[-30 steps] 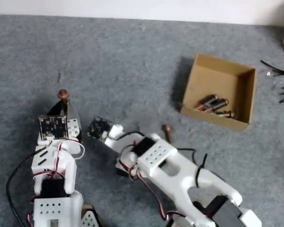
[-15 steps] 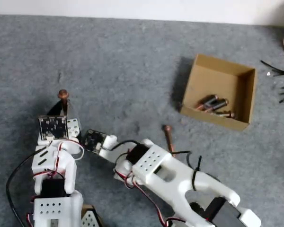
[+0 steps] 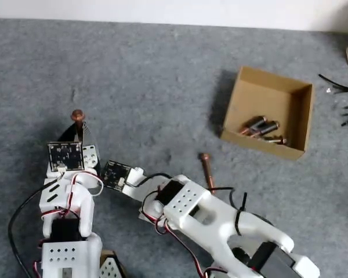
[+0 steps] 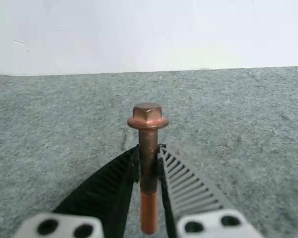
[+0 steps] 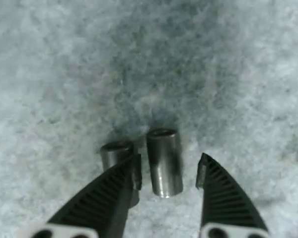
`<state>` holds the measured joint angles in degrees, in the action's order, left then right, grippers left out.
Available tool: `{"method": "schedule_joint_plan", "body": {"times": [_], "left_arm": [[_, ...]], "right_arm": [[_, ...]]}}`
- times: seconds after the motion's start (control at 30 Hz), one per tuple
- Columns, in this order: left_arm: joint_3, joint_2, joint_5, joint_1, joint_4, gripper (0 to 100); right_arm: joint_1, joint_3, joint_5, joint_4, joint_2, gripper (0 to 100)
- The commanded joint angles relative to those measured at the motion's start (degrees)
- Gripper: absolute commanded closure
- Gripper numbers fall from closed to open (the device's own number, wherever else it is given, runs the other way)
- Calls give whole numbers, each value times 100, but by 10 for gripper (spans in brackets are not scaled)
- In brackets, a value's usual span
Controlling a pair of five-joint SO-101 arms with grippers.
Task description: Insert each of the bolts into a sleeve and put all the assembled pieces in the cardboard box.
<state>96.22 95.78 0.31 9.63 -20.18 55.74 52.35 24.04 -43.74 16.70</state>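
The held bolt [image 4: 147,124] stands head-up, pinched in the left claw [image 4: 148,151] at near left, evidently presented for sleeving. The right claw [image 5: 169,171], spread, straddles one sleeve [image 5: 164,161], a second sleeve [image 5: 116,151] just beside it. A spare bolt [image 3: 207,169] lies on the carpet [image 3: 162,75]; the cardboard box [image 3: 306,119], far right, holds finished pieces [image 3: 261,127].

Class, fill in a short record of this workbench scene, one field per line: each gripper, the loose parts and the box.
Left gripper: shut on a copper hex-head bolt, head sticking out past the fingertips
Right gripper: open, jaws either side of a grey metal sleeve lying on the grey carpet
Second grey sleeve: lying beside the first
Loose copper bolt: on the carpet beside the right arm
Cardboard box: holds assembled pieces
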Motion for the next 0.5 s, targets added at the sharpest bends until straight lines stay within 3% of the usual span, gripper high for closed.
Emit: {"method": "schedule_joint_plan", "body": {"times": [0.0,0.33,0.47], "left_arm": [[127,136,18,75,26,993],[127,145,18,75,26,993],[127,145,18,75,26,993]], "right_arm": [[-163,57,18,66,-338,818],[-312,57,26,84,-681,820],[-312,57,35,154,-681,906]]}}
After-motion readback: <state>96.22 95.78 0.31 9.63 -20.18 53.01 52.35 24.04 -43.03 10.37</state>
